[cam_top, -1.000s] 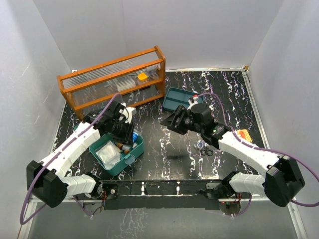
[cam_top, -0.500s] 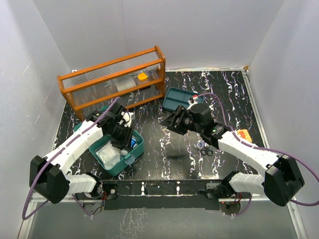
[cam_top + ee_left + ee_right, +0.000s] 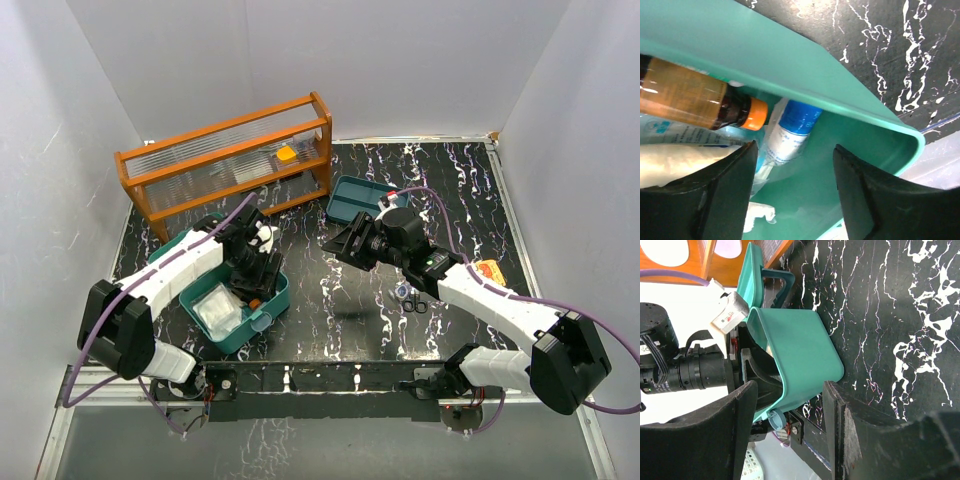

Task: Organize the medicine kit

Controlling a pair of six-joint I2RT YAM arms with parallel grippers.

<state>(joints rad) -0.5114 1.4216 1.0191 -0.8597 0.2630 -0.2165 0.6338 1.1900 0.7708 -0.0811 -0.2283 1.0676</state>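
**Left arm folds in over the medicine kit**

Swung inward since a second ago, the left pincer [image 3: 256, 284] dips into the medicine kit [image 3: 278, 300], which sits in front of the wooden rack [image 3: 230, 160]. Only the left wrist view shows a brown bottle [image 3: 685, 97] and a blue-white tube [image 3: 790, 131] inside. Its jaws stand apart and empty, as do those of the right pincer [image 3: 338, 246].

Orange-brown wooden rack [image 3: 230, 165] with clear ribbed panels, standing at the far left of the black, white-veined table [image 3: 330, 290]; a small orange piece [image 3: 287, 154] sits inside its upper tier. Black scissors [image 3: 417, 303] lie right of centre, a small white-and-blue item [image 3: 401, 291] just beside them; an orange packet [image 3: 488, 269] lies farther right.
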